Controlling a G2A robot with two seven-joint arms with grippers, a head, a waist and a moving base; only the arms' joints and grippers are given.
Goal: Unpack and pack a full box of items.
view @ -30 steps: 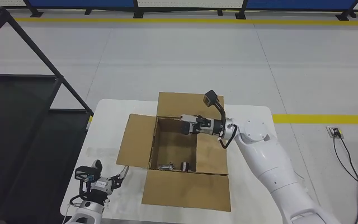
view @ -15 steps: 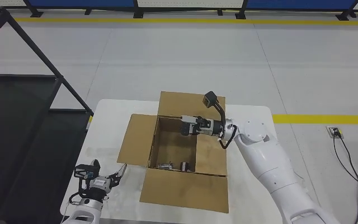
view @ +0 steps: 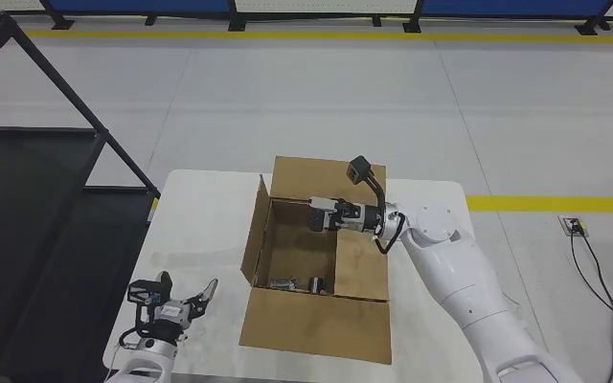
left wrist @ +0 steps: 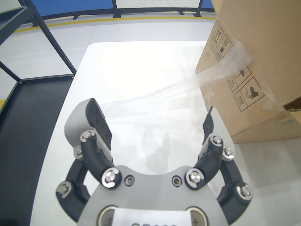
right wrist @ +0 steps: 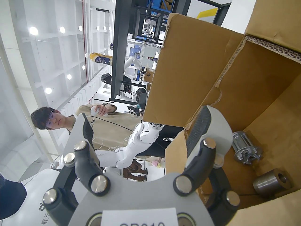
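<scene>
side flap [view: 255, 230] of the box [view: 316, 330] has been swung up since 1 s ago, from leaning outward to near upright. both arms have barely shifted.

top view: left gripper [view: 190, 283] is held low over the table, fingers spread wide, w/ the box a little way beyond its fingertips. right gripper [view: 313, 216] is held level over the box's open top, arm bent at the elbow. two metal parts [view: 299, 283] lie on the box floor, well beyond and below its fingertips.

left wrist view: nothing is gripped. a strip of clear tape [left wrist: 178, 88] is stretched from the box wall to one pad [left wrist: 97, 121], prob. stuck there.

right wrist view: fingers are wide apart and empty. ribbed part [right wrist: 245, 149] and bushing [right wrist: 274, 183] are seen past one fingertip, lower in the box, near but apart from each other.

step judged: box being opened for unpacking, nothing taken out yet. tape should be freed from the pad first, else the flap may get dragged down again. then the right wrist should be tipped down so one part is brought squarely between the fingers before they are closed.
</scene>
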